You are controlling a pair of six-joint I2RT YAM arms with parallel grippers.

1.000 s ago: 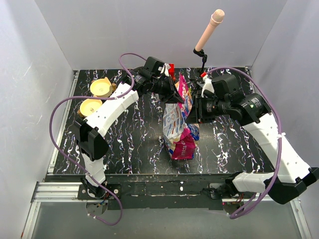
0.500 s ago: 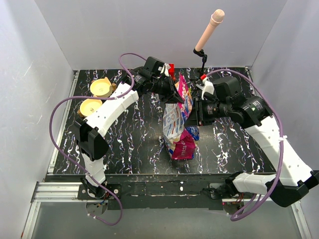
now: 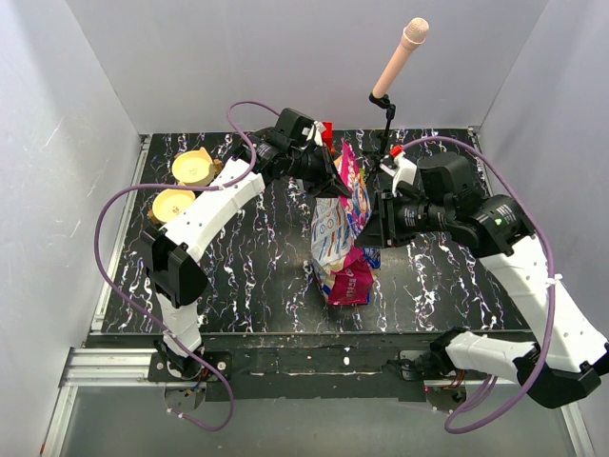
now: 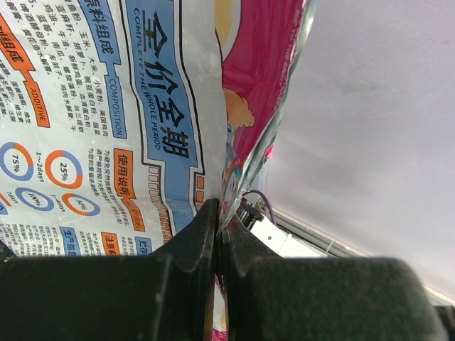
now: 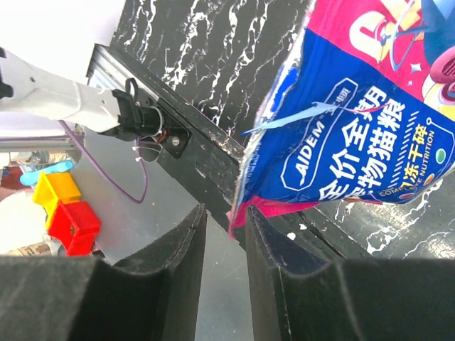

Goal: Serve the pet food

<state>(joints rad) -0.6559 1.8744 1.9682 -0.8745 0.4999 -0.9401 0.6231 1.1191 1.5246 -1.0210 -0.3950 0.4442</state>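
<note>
The pet food bag (image 3: 339, 238), glossy white, blue and magenta, stands upright mid-table. No kibble shows. My left gripper (image 3: 335, 179) is shut on the bag's top edge; in the left wrist view the jaws (image 4: 219, 222) pinch the foil seam of the bag (image 4: 142, 106). My right gripper (image 3: 374, 221) is open just right of the bag. In the right wrist view its jaws (image 5: 226, 222) stand apart, and the pink lower corner of the blue bag (image 5: 355, 114) hangs at the tip of the right finger (image 5: 266, 234), not clamped.
Two tan bowls (image 3: 193, 168) (image 3: 174, 203) sit at the far left of the black marbled table (image 3: 247, 276). A pink microphone on a stand (image 3: 400, 57) rises at the back. Red and yellow toy blocks (image 5: 67, 209) lie off the table, beyond its near edge.
My right arm has shifted right and toward the near edge, drawing its gripper slightly off the bag. The left arm and the bag have not moved.
</note>
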